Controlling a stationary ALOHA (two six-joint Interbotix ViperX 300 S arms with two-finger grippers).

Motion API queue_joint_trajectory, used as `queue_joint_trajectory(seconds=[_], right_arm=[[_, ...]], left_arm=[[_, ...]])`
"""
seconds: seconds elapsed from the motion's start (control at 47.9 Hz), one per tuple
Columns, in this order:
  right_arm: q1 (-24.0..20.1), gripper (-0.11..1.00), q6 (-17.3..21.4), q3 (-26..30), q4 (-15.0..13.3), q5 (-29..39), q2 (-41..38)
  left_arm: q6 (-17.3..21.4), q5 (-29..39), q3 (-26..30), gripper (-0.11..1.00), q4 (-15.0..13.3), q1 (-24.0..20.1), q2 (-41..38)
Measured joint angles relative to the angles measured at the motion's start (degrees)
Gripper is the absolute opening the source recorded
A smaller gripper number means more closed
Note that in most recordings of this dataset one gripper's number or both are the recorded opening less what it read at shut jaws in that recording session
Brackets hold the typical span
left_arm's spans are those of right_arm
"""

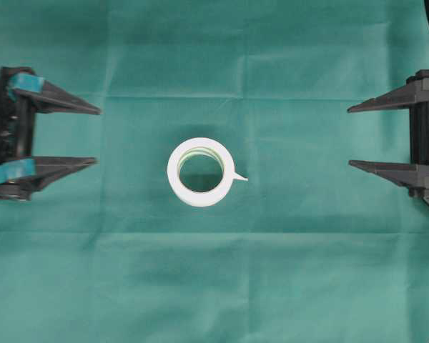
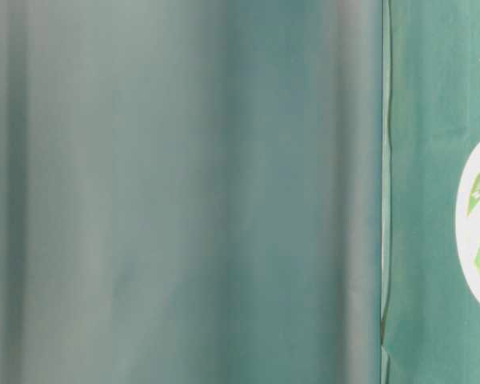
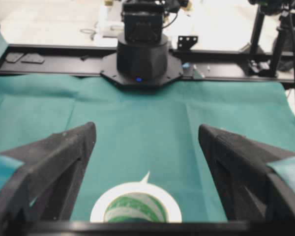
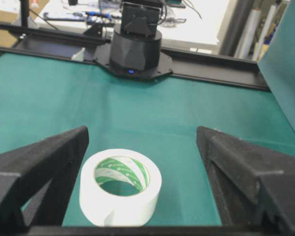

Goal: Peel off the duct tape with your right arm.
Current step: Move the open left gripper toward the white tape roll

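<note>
Right now the duct tape [image 1: 200, 171] lies flat in the middle of the green cloth [image 1: 286, 271], hole up, nothing resting inside its ring but bare cloth. Its small pointed tab [image 1: 239, 176] sticks out toward the right arm's side.

Both grippers stand well apart from the roll, one on each side, and neither touches it. The left gripper [image 1: 96, 136], with teal patches on its fingers [image 1: 57, 98], has its jaws spread wide and holds nothing. The right gripper [image 1: 350, 136] is likewise spread wide and holds nothing.

From overhead the core reads only as a thin greenish line. The right wrist view shows more: green and white stripes printed round the inside of the roll [image 4: 120, 187], and the opposite arm's base [image 4: 133, 54] beyond the cloth. The left wrist view catches the tab [image 3: 145, 177] pointing away from the camera, with the roll [image 3: 135, 209] low between the fingers. The table-level view is mostly blurred green fabric, with only a sliver of the roll [image 2: 478, 224] at its right edge.
</note>
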State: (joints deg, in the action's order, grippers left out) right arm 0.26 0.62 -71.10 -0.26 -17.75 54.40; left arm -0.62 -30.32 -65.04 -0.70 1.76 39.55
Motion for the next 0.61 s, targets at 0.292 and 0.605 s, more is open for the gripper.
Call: queue_joint_trajectory(seconds=[0.292,0.605], right_arm=[[0.0,0.87,0.0,-0.3,0.0,0.0,0.0],[0.0,0.87,0.0,-0.4,0.0,0.0,0.0]], left_arm=[[-0.1,-2.6,7.2,0.98,0.0,0.4,-11.5],[0.1,-2.5,14.8,0.98,0.0,0.4,-22.1]])
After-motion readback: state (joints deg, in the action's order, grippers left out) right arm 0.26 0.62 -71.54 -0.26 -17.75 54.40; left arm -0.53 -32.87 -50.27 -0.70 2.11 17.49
